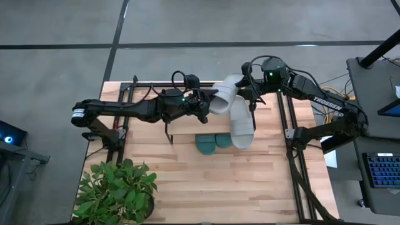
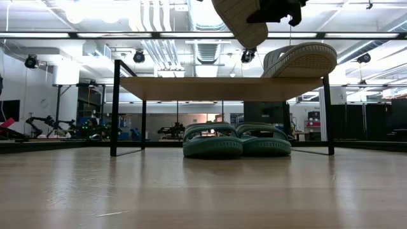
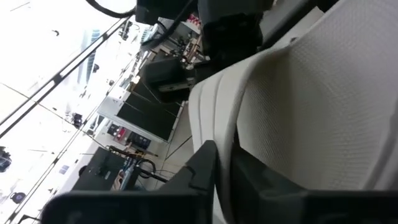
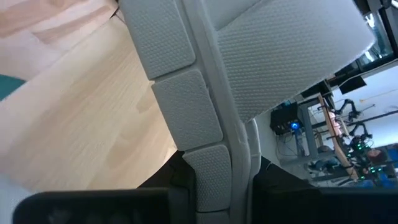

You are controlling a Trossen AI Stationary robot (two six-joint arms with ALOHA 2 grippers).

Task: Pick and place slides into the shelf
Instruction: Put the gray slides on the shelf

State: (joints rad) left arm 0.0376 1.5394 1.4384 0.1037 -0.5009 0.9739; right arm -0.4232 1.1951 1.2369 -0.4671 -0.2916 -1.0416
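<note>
The shelf (image 1: 187, 125) stands on the counter (image 1: 250, 181), and everything here is placed from it. Its wooden top board (image 2: 219, 88) sits on thin black legs (image 2: 116, 108).

Under the board, side by side and touching, lie the two teal slides (image 2: 235, 141); from above, only their ends (image 1: 212, 143) stick out past the board's near edge.

One grey slide (image 1: 241, 124) lies on the board at its right end, with one end reaching past the near edge just right of the teal pair. In the low view this slide (image 2: 300, 59) rests tilted on the board, sole outward.

The other grey slide (image 1: 224, 97) is in the air above the board's far right part, well clear of the wood, as the low view shows (image 2: 238, 22). Both arms meet at it.

The left tool (image 1: 206, 107) reaches in from the left, over the board, and is clenched on this slide: in its wrist view the dark fingers (image 3: 205, 171) pinch a pale foam edge (image 3: 217, 112).

The right tool (image 1: 249, 87) comes from the right, beyond the board's far right corner, and grasps the same slide; its wrist view shows the textured grey sole (image 4: 186, 106) running down between its fingers (image 4: 180, 180).

A potted plant (image 1: 119, 190) stands on the counter well in front of the shelf's left end.
</note>
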